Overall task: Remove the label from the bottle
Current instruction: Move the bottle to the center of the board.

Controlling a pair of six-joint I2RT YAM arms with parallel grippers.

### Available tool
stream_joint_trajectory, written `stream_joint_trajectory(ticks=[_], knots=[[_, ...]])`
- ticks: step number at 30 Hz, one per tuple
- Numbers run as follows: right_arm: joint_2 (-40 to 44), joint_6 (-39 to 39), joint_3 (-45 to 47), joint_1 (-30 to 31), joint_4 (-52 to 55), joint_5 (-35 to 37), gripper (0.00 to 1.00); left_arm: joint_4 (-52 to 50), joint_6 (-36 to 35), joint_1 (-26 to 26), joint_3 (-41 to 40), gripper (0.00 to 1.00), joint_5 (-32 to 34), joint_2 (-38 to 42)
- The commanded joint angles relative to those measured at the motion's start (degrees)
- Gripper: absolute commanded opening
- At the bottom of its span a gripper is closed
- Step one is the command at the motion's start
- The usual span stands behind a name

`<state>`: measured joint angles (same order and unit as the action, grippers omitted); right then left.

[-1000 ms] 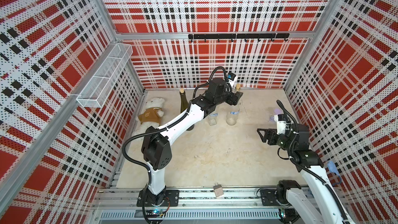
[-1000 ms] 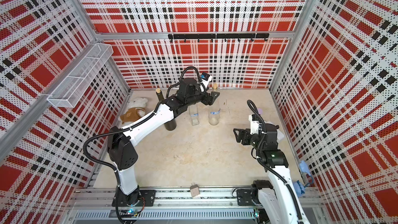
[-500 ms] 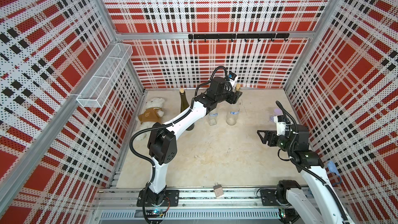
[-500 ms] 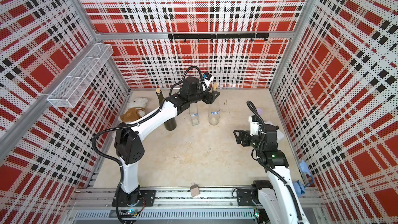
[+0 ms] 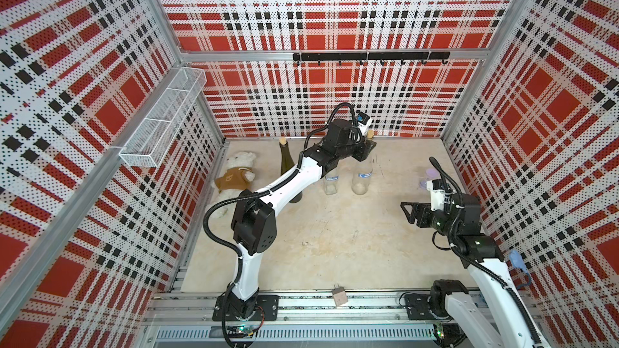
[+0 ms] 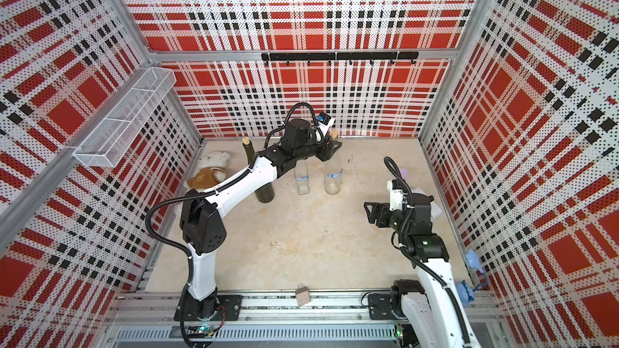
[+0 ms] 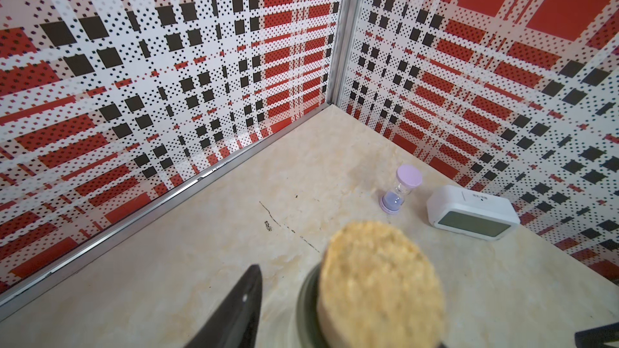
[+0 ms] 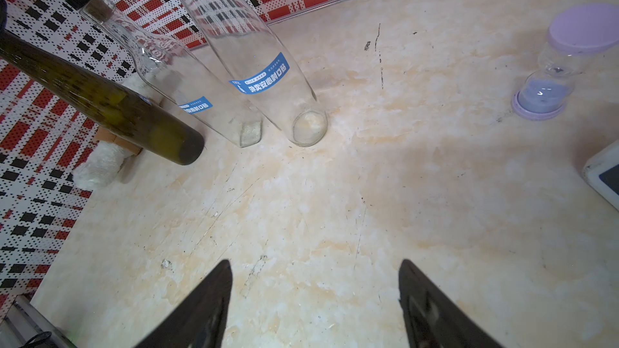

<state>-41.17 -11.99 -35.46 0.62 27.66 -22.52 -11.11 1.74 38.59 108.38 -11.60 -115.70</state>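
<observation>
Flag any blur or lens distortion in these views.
Left wrist view: the round tan cork stopper sits close and out of focus, while the lilac sand timer behind is sharp. Right wrist view: sharp, but the wide lens makes the tall clear glass bottle with a blue label appear to lean. Both top views: evenly lit, sharp throughout.

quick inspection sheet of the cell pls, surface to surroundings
surface: beige marbled tabletop, scuffed
job's things: round clear glass bottle and square clear glass bottle upright, blue labels on
clutter: dark green glass bottle, white teddy bear, purple sand timer, white digital clock
grippers: left gripper straddles round bottle's corked neck, jaws apart; right gripper open, empty
cables: black corrugated hoses loop along both arms
surroundings: plaid perforated walls, white mesh wall basket, black hook rail
</observation>
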Motion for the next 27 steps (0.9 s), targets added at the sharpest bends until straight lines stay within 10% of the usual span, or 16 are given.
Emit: stream_joint_trajectory(ticks=[1, 27], knots=[[0.91, 1.12, -0.31, -0.10, -0.33, 0.81, 0.80, 1.29, -0.46, -0.32, 1.58, 0.49, -0.05, -1.05], [0.66, 0.83, -1.25, -0.10, 0.00, 0.48, 0.80, -0.73, -0.40, 1.84, -1.08, 0.31, 8.08, 3.60]])
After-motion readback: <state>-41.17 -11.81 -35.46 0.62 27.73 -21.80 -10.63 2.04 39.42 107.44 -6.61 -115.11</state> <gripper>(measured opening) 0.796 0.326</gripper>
